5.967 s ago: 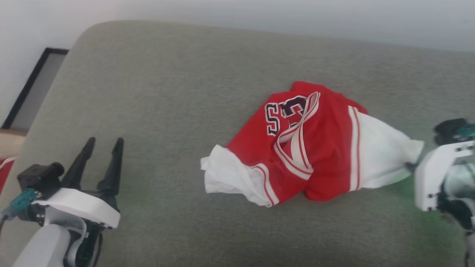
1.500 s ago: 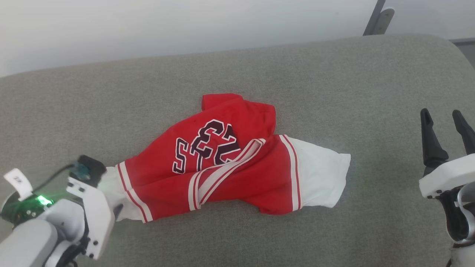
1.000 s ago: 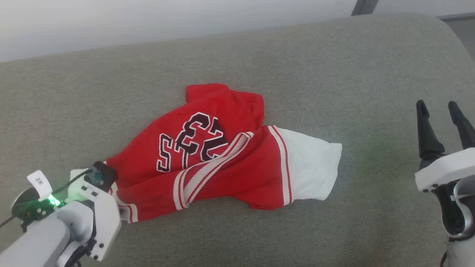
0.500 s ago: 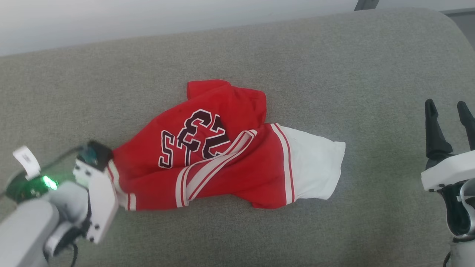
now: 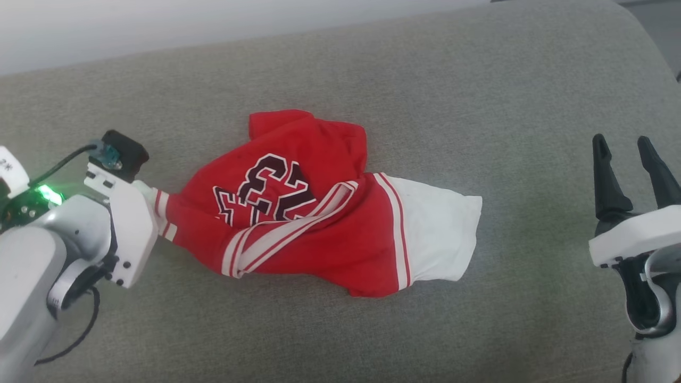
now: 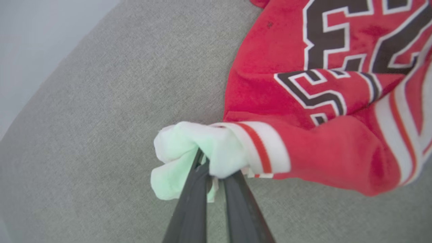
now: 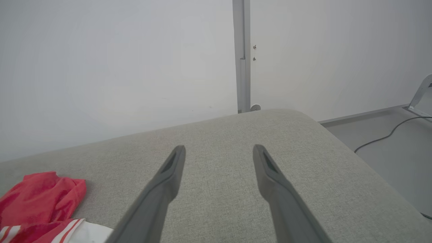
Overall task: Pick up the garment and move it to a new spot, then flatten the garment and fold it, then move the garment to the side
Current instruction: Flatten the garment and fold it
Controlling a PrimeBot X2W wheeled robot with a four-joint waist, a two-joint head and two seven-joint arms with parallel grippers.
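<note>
While the right claw point(image 5: 621, 154) hovers spread apart, the left claw point(image 6: 211, 170) clamps the white sleeve point(image 6: 189, 145) of the garment point(image 5: 298, 223), likely to drag it elsewhere.

Head camera high over garment point(image 5: 340, 250); left wrist close on it; right wrist low toward wall point(image 7: 118, 67), garment in corner.

Soft matt cloth for the shirt point(image 5: 330, 250): red body faintly fleecy, white sleeves smooth, dark lettering flat and dull. Woven grey cloth over the worktop point(image 5: 479, 106), matt and lightly rough. Smooth dark plastic, matt, for the fingers of the left tool point(image 6: 206, 167) and the right tool point(image 7: 218, 148). Hard white plastic on the wrist housings point(image 5: 127, 234), smooth with a slight sheen. Pale wall point(image 7: 101, 67) smooth and matt.
</note>
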